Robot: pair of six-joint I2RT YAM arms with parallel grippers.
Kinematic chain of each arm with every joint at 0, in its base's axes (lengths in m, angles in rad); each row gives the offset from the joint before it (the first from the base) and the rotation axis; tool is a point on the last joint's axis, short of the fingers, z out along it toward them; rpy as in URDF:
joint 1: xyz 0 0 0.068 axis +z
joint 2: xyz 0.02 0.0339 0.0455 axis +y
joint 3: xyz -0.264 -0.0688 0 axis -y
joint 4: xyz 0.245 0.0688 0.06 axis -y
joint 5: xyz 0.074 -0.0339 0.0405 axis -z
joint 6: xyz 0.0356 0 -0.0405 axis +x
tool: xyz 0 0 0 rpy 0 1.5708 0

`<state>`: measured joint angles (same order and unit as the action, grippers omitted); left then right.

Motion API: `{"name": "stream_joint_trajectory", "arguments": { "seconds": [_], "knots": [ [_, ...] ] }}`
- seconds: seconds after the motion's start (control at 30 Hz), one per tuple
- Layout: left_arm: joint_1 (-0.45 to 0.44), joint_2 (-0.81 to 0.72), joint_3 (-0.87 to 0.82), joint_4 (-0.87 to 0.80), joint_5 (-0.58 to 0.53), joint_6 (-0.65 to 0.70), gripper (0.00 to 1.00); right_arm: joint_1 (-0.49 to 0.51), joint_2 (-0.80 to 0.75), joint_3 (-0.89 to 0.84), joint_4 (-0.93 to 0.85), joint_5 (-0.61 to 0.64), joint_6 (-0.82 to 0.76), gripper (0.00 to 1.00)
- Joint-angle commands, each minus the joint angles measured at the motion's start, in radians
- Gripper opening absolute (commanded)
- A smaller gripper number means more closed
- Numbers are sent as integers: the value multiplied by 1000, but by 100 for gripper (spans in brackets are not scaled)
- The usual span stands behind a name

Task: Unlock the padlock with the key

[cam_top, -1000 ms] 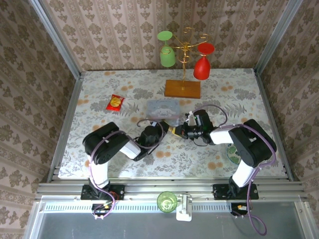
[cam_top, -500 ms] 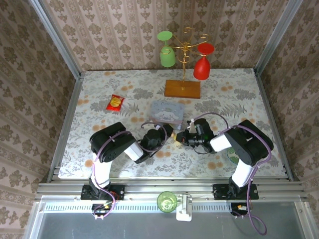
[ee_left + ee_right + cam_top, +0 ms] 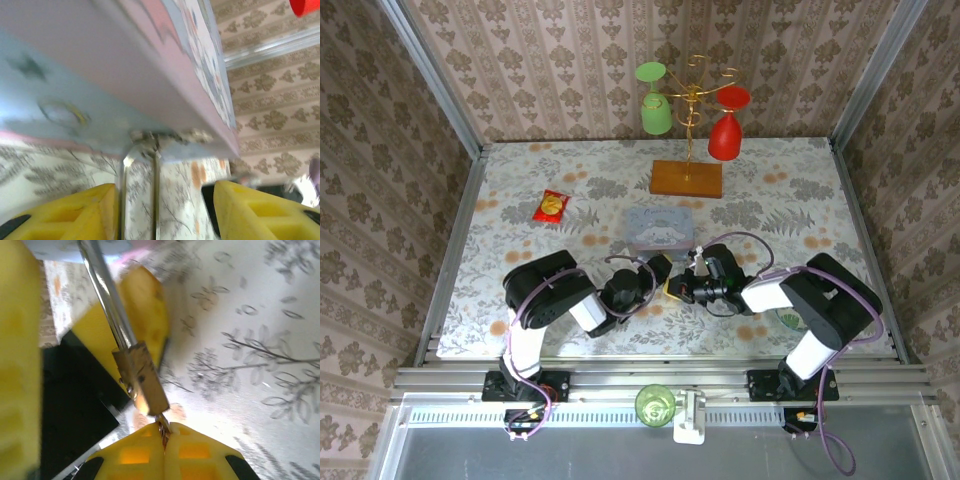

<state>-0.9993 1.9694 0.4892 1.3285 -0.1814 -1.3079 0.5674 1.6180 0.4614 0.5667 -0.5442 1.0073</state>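
Observation:
The padlock has a small brass body (image 3: pixel 142 377) and a thin silver shackle (image 3: pixel 105 295). In the left wrist view the shackle (image 3: pixel 156 195) hangs from the hasp at the front of the pale blue tin (image 3: pixel 75 90). My left gripper (image 3: pixel 165 200) is open, and the shackle's legs stand between its yellow fingers, close to the left one. My right gripper (image 3: pixel 164 432) is shut on the key (image 3: pixel 162 426), whose tip sits in the bottom of the padlock body. In the top view both grippers (image 3: pixel 658 270) (image 3: pixel 678 290) meet just in front of the tin (image 3: pixel 658 228).
A red-and-yellow snack packet (image 3: pixel 552 206) lies at the left. A wooden-based rack (image 3: pixel 687 178) with a green and a red glass stands at the back. A green cup (image 3: pixel 656 404) sits below the table's near edge.
My left gripper has opened and let go of the padlock. Both grippers have shifted a little toward the near edge. The right gripper stays shut on the key.

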Motion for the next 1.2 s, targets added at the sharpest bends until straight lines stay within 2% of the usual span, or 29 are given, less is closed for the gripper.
{"name": "stream_joint_trajectory", "arguments": {
  "seconds": [0.0, 0.23, 0.5, 0.73, 0.8, 0.9, 1.07, 1.17],
  "knots": [
    [-25, -12, -24, -28, 105, -7, 58, -1, -75, 22, -54, 28, -44, 0],
    [-13, 35, 0, -23, 172, -5, 57, -14, -95, 13, -74, 4, -45, 0],
    [20, 32, 28, -28, 222, 10, 44, -30, -72, 11, -109, 25, -87, 0],
    [41, 51, 47, -29, 252, 16, 28, -32, -111, 8, -144, 59, -149, 0],
    [46, 58, 53, -28, 263, 21, 29, -32, -130, 15, -199, 79, -189, 0],
    [56, 65, 55, -28, 267, 21, 45, -35, -130, 31, -237, 71, -217, 0],
    [64, 65, 71, -31, 271, 39, 45, -35, -110, 37, -213, 53, -196, 0],
    [64, 51, 51, -35, 236, 50, 42, -36, -117, 35, -211, 61, -190, 0]
  ]
}}
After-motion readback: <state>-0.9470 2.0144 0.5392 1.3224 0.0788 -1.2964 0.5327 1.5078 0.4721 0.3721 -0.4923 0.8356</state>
